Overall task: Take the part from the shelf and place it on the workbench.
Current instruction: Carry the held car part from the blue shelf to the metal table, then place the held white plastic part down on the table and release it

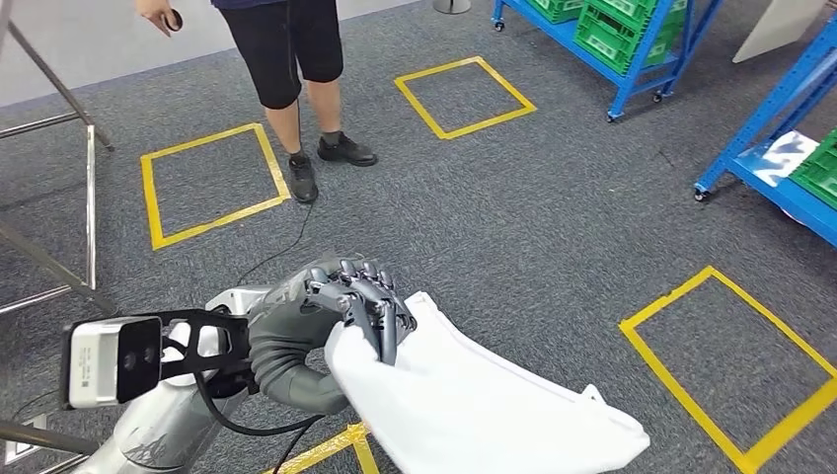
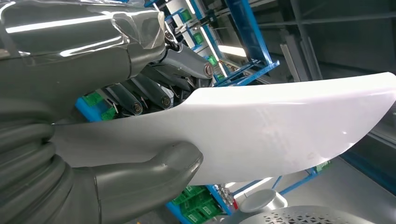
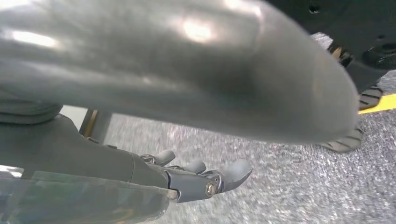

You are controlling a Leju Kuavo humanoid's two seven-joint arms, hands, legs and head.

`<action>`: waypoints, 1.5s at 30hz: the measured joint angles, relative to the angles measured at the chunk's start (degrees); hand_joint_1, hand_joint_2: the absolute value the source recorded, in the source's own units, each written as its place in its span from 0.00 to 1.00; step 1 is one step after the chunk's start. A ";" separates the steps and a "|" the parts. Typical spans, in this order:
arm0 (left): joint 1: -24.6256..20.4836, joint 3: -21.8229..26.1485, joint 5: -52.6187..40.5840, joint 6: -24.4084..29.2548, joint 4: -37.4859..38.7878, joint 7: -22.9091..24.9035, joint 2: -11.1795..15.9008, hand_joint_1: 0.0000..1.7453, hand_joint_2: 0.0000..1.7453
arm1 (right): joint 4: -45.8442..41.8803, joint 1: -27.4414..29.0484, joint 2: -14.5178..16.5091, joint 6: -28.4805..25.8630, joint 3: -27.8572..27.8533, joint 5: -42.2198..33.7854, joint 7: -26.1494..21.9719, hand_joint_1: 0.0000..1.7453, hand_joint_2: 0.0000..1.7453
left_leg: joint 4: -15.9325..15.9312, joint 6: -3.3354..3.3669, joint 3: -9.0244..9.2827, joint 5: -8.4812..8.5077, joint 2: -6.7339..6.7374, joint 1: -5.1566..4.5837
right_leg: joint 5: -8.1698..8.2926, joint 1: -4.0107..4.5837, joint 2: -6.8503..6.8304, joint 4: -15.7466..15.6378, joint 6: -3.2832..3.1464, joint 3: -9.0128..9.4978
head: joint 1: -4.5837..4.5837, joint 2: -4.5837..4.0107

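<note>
Carpet [image 1: 513, 227], grey and rough, spreads wide with yellow taped squares [image 1: 730, 365] marked on it; blue shelving [image 1: 632, 49] with green crates [image 1: 622, 25] lines the far right edge, and a person [image 1: 296, 79] stands ahead. Left hand [image 1: 355, 301] grips the part [image 1: 474, 405], a smooth white curved panel, thumb [image 2: 154, 177] under it, dark fingers [image 2: 154, 95] over its rim, held above the floor. Right hand [image 3: 196, 179] hangs over carpet, fingers loosely apart, holding nothing.
</note>
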 joint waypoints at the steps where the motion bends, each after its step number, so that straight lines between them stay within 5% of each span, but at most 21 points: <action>1: -0.16 -0.24 0.65 -0.25 0.35 -0.15 0.28 1.00 1.00 | -0.24 -0.03 -0.02 0.06 0.43 0.36 0.14 0.00 0.00 | 0.41 -0.32 -0.27 -0.20 -0.51 -0.01 | 0.53 0.01 0.56 -1.36 -0.33 0.64 | 0.10 0.00; 4: -0.44 -0.34 2.33 -1.59 0.80 -0.26 1.44 1.00 1.00 | -1.24 -0.24 -0.13 0.79 1.64 1.60 0.80 0.00 0.00 | 0.88 -0.91 -0.86 -0.43 -1.16 0.20 | 0.57 0.38 -0.39 -1.51 -1.85 0.93 | 0.15 -0.01; 6: -0.84 -0.40 2.94 -2.41 0.98 0.31 1.80 1.00 1.00 | -1.95 -0.05 -0.36 1.54 2.52 2.24 1.04 0.00 0.00 | 3.52 -1.47 -2.19 -1.87 1.30 0.28 | 0.43 0.46 -1.49 -1.62 -2.55 1.29 | -0.13 -0.01; 8: -1.21 -0.59 3.28 -2.84 1.06 0.91 1.92 1.00 1.00 | -2.39 0.35 -0.58 2.09 3.19 2.46 1.09 0.00 0.00 | 10.42 -1.94 -5.68 -4.90 4.59 0.46 | 0.10 0.76 -2.72 -1.65 -3.14 1.60 | -0.41 -0.01; 11: -1.20 -1.03 3.57 -2.96 1.10 1.74 2.13 1.00 1.00 | -2.72 0.75 -0.70 2.54 3.76 2.57 1.17 0.00 0.00 | 17.99 -1.91 -10.23 -6.63 5.88 0.73 | -0.30 1.28 -4.86 -1.64 -3.65 1.85 | -0.46 -0.01; 13: -1.22 -1.29 3.87 -2.92 1.09 2.15 2.25 1.00 1.00 | -2.96 0.77 -0.67 2.64 3.90 2.41 1.23 0.00 0.00 | 13.15 -1.28 -8.09 -3.50 6.74 0.47 | -0.61 1.52 -6.17 -1.66 -3.78 2.20 | -0.46 -0.01; 15: -1.35 -1.42 4.12 -2.62 0.99 2.70 2.26 1.00 1.00 | -3.18 0.79 -0.51 2.58 3.94 1.93 1.32 0.00 0.00 | 5.26 -0.26 -3.98 -0.73 9.71 -0.53 | -1.03 1.80 -7.35 -1.68 -3.60 2.66 | -0.45 -0.01; 17: -1.41 -1.46 4.46 -2.14 0.83 3.26 2.25 1.00 1.00 | -3.28 0.89 -0.29 2.33 3.94 1.39 1.35 0.00 0.00 | 1.68 0.32 -2.20 -0.34 11.31 -1.39 | -1.39 2.03 -8.65 -1.74 -3.22 2.91 | -0.43 -0.01; 19: -1.14 -1.46 4.96 -1.91 0.49 3.54 2.31 1.00 1.00 | -3.31 0.87 -0.19 2.07 3.85 0.76 0.93 0.00 0.00 | 0.90 0.53 -1.88 -0.16 9.79 -1.27 | -1.71 2.09 -9.93 -1.88 -2.83 3.11 | -0.45 0.00; 20: -0.96 -1.44 5.19 -1.91 0.21 3.59 2.39 1.00 1.00 | -3.32 0.83 -0.19 1.96 3.72 0.33 0.58 0.00 0.00 | 0.23 0.68 -1.37 0.15 8.97 -1.05 | -2.05 2.03 -9.30 -1.51 -2.69 3.13 | -0.41 0.00; 23: -0.61 -1.45 5.59 -1.97 -0.44 3.63 2.50 1.00 1.00 | -3.29 0.97 -0.38 1.76 3.19 -0.88 -0.30 0.00 0.00 | -1.10 1.20 -0.05 0.96 6.62 -0.46 | -5.03 1.75 -4.06 5.66 -2.80 -0.14 | -0.11 0.00; 26: 0.00 -1.53 5.76 -2.20 -0.49 3.67 2.63 1.00 1.00 | -3.25 1.13 -0.53 1.74 2.87 -1.48 -0.46 0.00 0.00 | -1.04 1.21 0.04 0.96 3.77 -0.27 | -6.66 1.18 -2.47 13.66 -2.05 -5.34 | 0.08 0.00; 27: 0.16 -1.53 5.88 -2.43 -0.50 3.67 2.66 1.00 1.00 | -3.24 1.13 -0.55 1.73 2.67 -1.82 -0.54 0.00 0.00 | -0.96 1.10 0.11 0.89 2.79 -0.16 | -5.58 0.87 -2.40 12.64 -1.36 -5.39 | 0.09 0.00; 30: 0.37 -1.61 6.37 -3.46 -0.64 3.67 2.67 1.00 1.00 | -3.23 1.00 -0.54 1.70 1.87 -2.84 -0.78 0.00 0.00 | 0.05 0.09 -0.01 0.24 0.26 0.26 | -0.20 -0.15 -0.48 1.83 0.56 -1.31 | 0.25 -0.01; 32: 0.47 -1.76 6.60 -4.03 -0.81 3.75 2.70 1.00 1.00 | -3.22 0.76 -0.53 1.74 1.53 -3.16 -0.84 0.00 0.00 | 0.74 -0.68 -0.46 -0.19 -0.82 0.31 | 1.10 -0.09 0.34 -1.34 -0.18 0.15 | 0.45 0.00; 34: 0.60 -1.86 6.81 -4.25 -0.94 3.84 2.78 1.00 1.00 | -3.22 0.40 -0.54 1.80 1.29 -3.27 -0.85 0.00 0.00 | 0.87 -1.16 -0.74 -0.30 -1.53 0.50 | 1.19 0.19 -0.59 -1.36 -1.54 0.30 | 0.53 0.01; 36: 0.60 -1.88 7.17 -4.41 -1.07 3.91 2.85 1.00 1.00 | -3.22 0.29 -0.55 1.82 1.09 -3.27 -0.84 0.00 0.00 | 2.40 -1.67 -1.55 -1.33 0.35 0.62 | 1.19 0.22 -1.57 -1.53 -2.38 0.57 | 0.37 0.00; 39: 0.52 -2.17 7.70 -4.86 -1.13 4.14 2.91 1.00 1.00 | -3.22 0.69 -0.55 1.87 0.85 -3.21 -0.66 0.00 0.00 | 11.90 -2.33 -6.27 -5.90 4.96 0.92 | 0.85 0.66 -3.30 -1.61 -3.19 0.86 | -0.06 -0.01; 41: 0.56 -2.53 7.85 -4.97 -0.98 4.29 2.99 1.00 1.00 | -3.22 0.95 -0.55 2.05 0.82 -3.06 -0.55 0.00 0.00 | 17.06 -2.45 -9.21 -7.31 5.67 1.19 | 0.65 0.96 -4.70 -1.59 -3.44 0.91 | -0.11 -0.01; 43: 0.55 -2.86 7.94 -4.87 -0.81 4.46 3.13 1.00 1.00 | -3.23 1.04 -0.51 2.31 0.82 -2.98 -0.54 0.00 0.00 | 14.20 -2.24 -8.05 -4.95 6.26 1.22 | 0.44 1.16 -6.08 -1.59 -3.56 1.11 | -0.14 -0.01; 45: 0.43 -3.11 7.65 -4.33 -0.72 4.76 3.19 1.00 1.00 | -3.23 1.05 -0.38 2.50 0.82 -3.00 -0.45 0.00 0.00 | 6.34 -1.59 -3.94 -1.70 8.76 0.69 | 0.11 1.39 -7.28 -1.59 -3.40 1.51 | -0.12 -0.01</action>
